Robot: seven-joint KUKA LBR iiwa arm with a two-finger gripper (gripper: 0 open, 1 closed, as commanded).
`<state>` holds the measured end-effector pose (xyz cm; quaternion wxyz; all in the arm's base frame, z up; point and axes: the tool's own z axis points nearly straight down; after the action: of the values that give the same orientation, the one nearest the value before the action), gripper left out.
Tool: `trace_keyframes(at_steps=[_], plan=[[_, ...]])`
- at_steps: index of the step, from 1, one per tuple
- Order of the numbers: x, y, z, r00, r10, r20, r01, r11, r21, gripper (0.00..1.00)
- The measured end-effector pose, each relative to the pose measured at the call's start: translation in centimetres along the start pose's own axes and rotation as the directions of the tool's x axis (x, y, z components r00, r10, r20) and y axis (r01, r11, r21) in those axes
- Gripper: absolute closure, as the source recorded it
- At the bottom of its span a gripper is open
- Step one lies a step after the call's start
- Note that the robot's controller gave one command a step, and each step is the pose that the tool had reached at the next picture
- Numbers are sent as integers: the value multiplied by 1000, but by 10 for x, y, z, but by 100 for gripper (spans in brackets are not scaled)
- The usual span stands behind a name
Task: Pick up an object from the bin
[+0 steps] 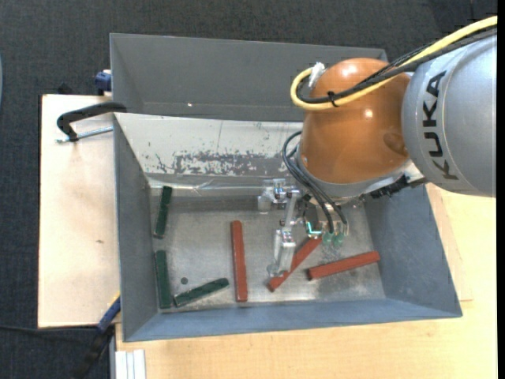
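Observation:
My gripper [308,245] hangs below the arm's orange cover, right of the bin's middle, and stands open. Its left finger [282,251] reaches down near the floor, and its right finger [336,235] ends a little higher. A slanted red stick [290,265] lies between and under them; its upper end is in the gap and its lower end points toward the front wall. Just to the right, a second red stick [343,265] lies flat, apart from the fingers. To the left, a third red stick [238,260] runs front to back.
Three dark green sticks lie along the left side: one by the left wall at the back [162,212], one by the front left corner [162,279], one slanted on the floor near the front [201,291]. The arm's orange cover hides the bin's back right part.

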<state>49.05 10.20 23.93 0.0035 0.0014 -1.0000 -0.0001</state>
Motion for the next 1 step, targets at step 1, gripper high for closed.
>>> trace_keyframes(at_steps=[1], plan=[[-2, -1, -4, 1000, 3, 9, -3, 1000, -1, 0]])
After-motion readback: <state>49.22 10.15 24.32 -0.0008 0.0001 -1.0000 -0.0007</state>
